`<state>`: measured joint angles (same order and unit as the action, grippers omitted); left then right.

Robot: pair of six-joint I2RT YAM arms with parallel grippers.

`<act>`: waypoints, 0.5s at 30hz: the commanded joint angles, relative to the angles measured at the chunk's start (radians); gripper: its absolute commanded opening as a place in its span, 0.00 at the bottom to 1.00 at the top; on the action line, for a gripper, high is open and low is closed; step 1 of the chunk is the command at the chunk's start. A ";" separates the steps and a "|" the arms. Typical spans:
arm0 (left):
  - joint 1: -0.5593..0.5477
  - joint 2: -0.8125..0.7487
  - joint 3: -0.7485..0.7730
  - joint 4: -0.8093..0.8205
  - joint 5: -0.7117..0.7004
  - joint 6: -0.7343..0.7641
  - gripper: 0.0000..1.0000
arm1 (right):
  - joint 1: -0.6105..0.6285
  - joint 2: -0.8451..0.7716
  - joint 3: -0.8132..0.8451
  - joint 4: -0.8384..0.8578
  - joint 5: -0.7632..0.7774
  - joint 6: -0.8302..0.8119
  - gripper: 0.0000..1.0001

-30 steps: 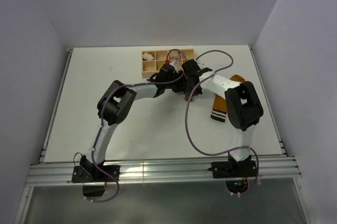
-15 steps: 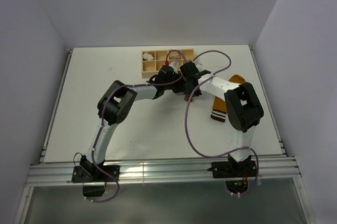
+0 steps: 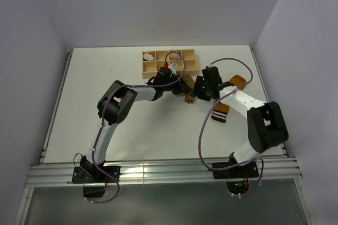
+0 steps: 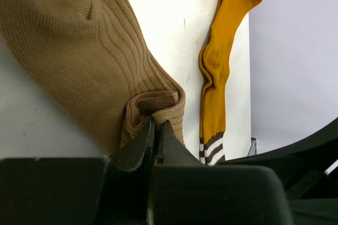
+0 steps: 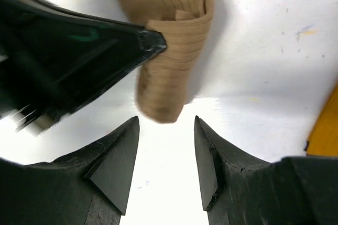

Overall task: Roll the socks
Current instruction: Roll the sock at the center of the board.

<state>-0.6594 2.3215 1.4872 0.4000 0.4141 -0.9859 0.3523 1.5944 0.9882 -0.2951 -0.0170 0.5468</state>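
Tan sock (image 4: 90, 50) fold half-hidden in L claw (image 4: 157, 126)

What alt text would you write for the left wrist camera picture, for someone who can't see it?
The left gripper, jaws shut, pinches a folded edge of the tan ribbed sock lying on the white table. Beside it, not touching, the mustard-orange sock with a brown-and-white striped cuff lies stretched out.

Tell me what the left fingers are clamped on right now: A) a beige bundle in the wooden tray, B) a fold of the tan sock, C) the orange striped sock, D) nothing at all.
B: in the left wrist view the left fingers are shut on a folded edge of the tan sock, while the orange sock lies apart from them on the table.
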 commanded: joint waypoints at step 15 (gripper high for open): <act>0.020 0.070 0.001 -0.020 0.083 0.013 0.00 | -0.200 -0.028 -0.483 0.894 -0.405 0.311 0.54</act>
<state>-0.6388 2.3463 1.4864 0.4484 0.4812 -1.0111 0.1715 1.5387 0.5358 0.3515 -0.3653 0.7742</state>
